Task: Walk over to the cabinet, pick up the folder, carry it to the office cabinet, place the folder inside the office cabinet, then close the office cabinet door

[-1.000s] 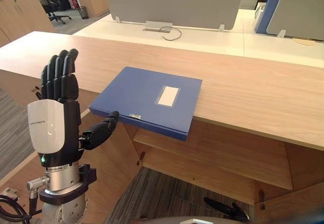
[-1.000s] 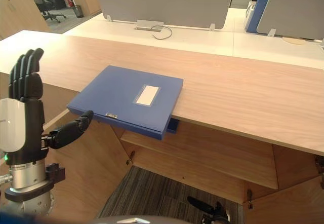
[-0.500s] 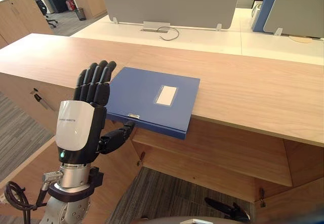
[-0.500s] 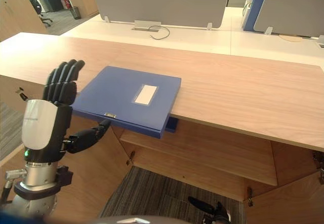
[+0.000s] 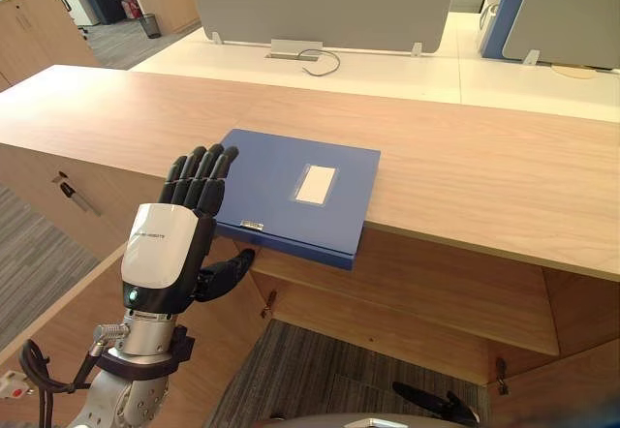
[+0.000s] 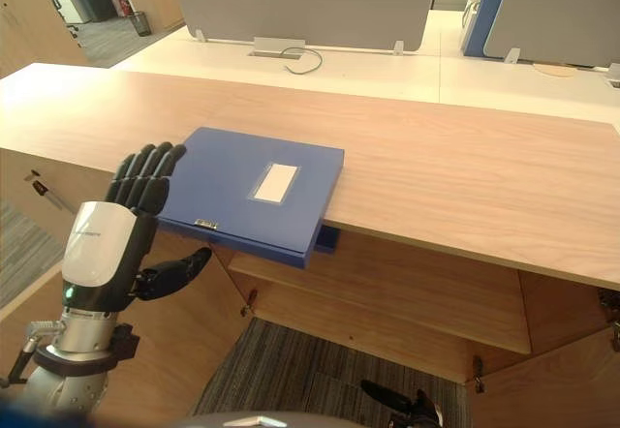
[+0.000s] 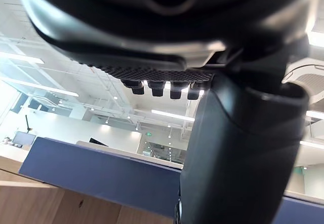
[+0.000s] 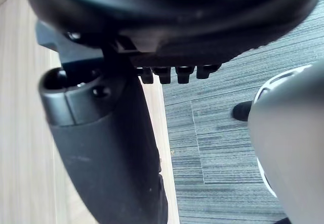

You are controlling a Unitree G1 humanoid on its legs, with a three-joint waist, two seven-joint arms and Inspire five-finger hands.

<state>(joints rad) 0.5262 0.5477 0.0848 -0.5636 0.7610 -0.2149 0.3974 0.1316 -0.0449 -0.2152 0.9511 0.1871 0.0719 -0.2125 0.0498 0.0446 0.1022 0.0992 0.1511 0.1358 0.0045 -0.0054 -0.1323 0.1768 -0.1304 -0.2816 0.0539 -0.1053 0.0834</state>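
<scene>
Where the left eye view looks down, the blue folder (image 5: 281, 200) lies flat on the worktop (image 5: 465, 167), near edge overhanging; the left robot hand (image 5: 165, 259) stands at its left corner, fingers straight, holding nothing. Right wrist view: the right robot hand (image 8: 106, 153), fingers uncurled, above carpet (image 8: 217, 148).

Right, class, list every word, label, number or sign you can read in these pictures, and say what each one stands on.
No text here can be read.
On the blue folder, a white label: no writing can be made out on it.
On the folder's front edge, a small metal tag: too small to read.
On the left hand, a short line of print on its white cover: too small to read.
</scene>
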